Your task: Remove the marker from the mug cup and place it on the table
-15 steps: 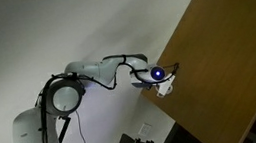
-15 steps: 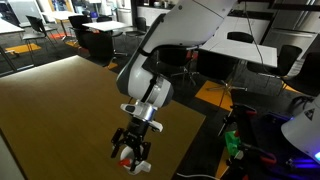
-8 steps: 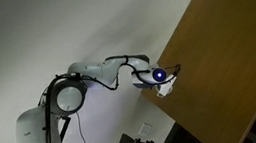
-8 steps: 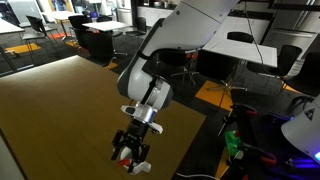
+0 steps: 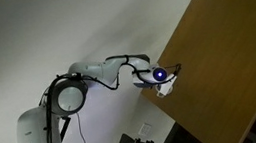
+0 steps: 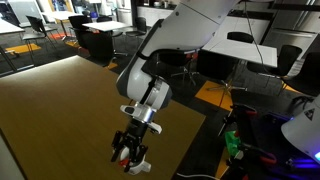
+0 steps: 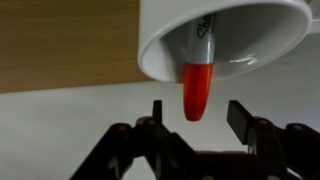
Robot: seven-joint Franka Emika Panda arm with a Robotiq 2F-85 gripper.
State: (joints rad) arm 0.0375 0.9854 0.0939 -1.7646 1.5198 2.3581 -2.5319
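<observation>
In the wrist view the white mug cup (image 7: 240,35) fills the top right, its mouth facing me. The marker (image 7: 198,85) sticks out of it, red cap toward me, whitish barrel inside the mug. My gripper (image 7: 196,112) is open; the red cap hangs between the two fingers without touching either. In an exterior view the gripper (image 6: 131,152) is low over the brown table (image 6: 60,110) near its corner, with the mug (image 6: 138,165) just beneath it. In an exterior view the gripper (image 5: 166,76) and mug (image 5: 166,88) are at the table's (image 5: 227,58) edge.
Office desks and chairs (image 6: 250,50) stand beyond the table. A device with a blue light (image 6: 235,145) sits beside the table's corner. The table's edge runs close to the mug. A white wall (image 5: 52,32) lies behind the arm.
</observation>
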